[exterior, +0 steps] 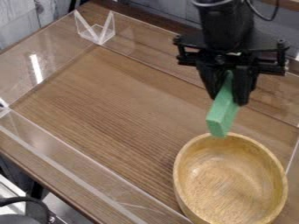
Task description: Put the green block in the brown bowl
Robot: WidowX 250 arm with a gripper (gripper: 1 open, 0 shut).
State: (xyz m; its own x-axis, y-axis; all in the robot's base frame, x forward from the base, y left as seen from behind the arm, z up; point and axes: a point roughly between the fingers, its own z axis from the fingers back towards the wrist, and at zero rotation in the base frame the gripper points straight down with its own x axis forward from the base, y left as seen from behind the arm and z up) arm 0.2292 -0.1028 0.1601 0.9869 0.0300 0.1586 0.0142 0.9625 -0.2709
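The green block [223, 109], a flat bright green bar, hangs tilted in the air with my gripper [230, 80] shut on its upper end. Its lower end sits just above the far rim of the brown bowl [230, 179], a large shallow tan wooden bowl resting at the front right of the wooden table. Nothing lies inside the bowl. The black arm comes down from the top of the view over the block.
Clear acrylic walls [47, 61] fence the wooden tabletop on all sides. A small clear plastic stand [94, 29] sits at the back left. The bowl is close to the right wall and the table's front edge.
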